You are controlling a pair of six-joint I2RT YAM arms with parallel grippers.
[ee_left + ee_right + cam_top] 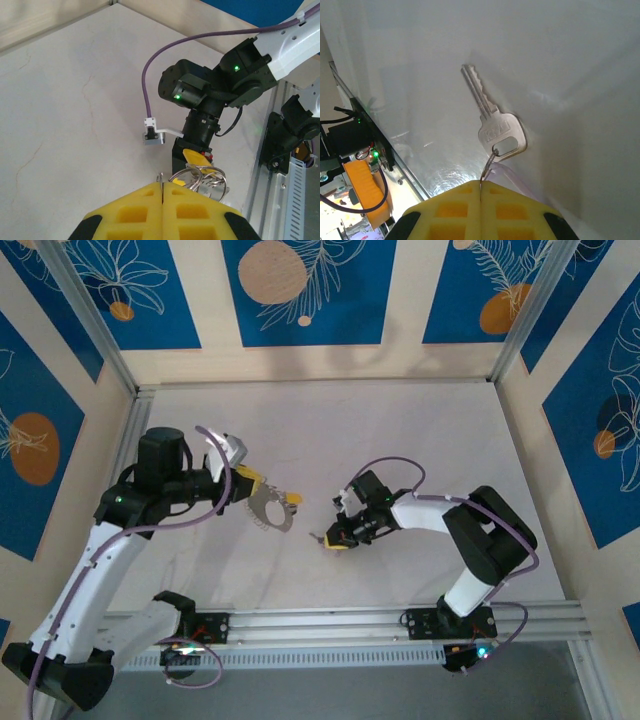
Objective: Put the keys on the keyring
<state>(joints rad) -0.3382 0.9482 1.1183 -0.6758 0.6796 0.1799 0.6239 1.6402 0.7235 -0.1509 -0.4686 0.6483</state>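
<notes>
Left gripper (248, 488): You had it clenched on the keyring. In your left wrist view its yellow pads (135, 210) met with no gap, and the thin wire ran in between them.
Keyring (270, 512): It hung from the tip of your left gripper, left of the middle of the table (400, 420) and between the two arms. A bunch of small silvery rings (210, 181) sat on it just past the pads.
Yellow tag (293, 500): It was on the ring's side that faced your right arm.
Right gripper (332, 538): You had it closed too, pads (512, 210) pressed together and grasping a small wire loop (488, 162) that ran through the head of the key.
Key (495, 127): Silvery, with its head nearest the pads and its blade pointing away from them. A pale lilac strip (512, 176) showed just beside the head. The key lay close to the white table surface; you could not tell whether it touched.
Gap between grippers: They faced each other, near but apart, and the key was not touching the keyring.
</notes>
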